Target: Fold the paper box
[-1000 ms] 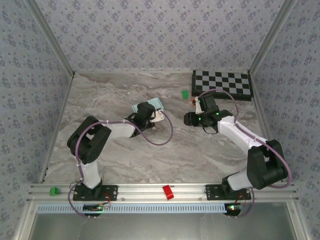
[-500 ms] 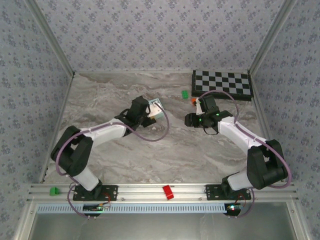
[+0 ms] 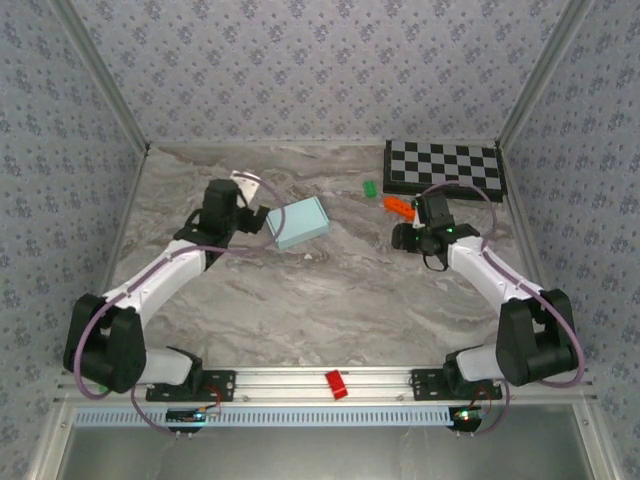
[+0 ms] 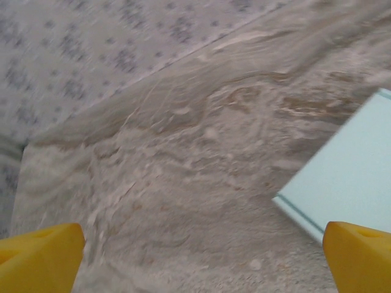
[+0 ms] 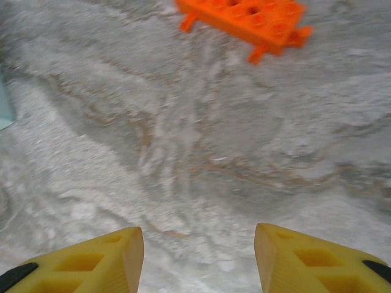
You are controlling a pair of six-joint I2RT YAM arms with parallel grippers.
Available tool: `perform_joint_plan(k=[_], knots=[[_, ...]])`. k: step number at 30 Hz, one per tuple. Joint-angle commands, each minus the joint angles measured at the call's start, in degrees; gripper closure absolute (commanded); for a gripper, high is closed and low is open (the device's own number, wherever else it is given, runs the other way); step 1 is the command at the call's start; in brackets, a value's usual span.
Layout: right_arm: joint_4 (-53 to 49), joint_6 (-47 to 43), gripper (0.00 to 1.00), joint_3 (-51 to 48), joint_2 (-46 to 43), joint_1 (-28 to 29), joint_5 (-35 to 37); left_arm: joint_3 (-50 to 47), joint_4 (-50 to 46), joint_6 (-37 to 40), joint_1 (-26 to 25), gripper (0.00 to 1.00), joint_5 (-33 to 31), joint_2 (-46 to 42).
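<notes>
Marble table (image 3: 330, 290): paper box (image 3: 299, 222) loose; left end effector (image 4: 201, 259) wide, right end effector (image 5: 198, 256) half-open, empty.

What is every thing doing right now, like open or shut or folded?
paper box: looks folded shut, lying loose.
left gripper: jaws wide open, empty.
right gripper: jaws partly open, empty.
orange brick: lying flat, untouched.
checkerboard: lying flat.

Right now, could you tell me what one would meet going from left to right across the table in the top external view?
left gripper → paper box → green block → orange block
</notes>
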Motion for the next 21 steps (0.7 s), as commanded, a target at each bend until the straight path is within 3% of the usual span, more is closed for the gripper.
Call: perform_joint_plan(k=[1,10,16,21], knots=[[-0.7,0.7,0.48,-1.6,-2.2,-2.8,5.4,-2.8,-2.2,-9.7,3.7,0.0,-1.0,-3.8],[3.6,-0.7,0.48,-5.7,-4.0,-10.5,9.8,-5.2,-9.7,-20.6,11.9,0.0,-13.2,-5.1],[10.2,-2.5,0.47,-9.1,-4.6,-12.9,11.7,-10.5,-4.8,-21.7,14.4,0.0,-14.1,-5.1],[20.6,-6.4,0.46,-13.5,-5.8,-13.5,12.1,-16.6,5.1,-18.4,15.3,0.0,-10.2,-5.4]])
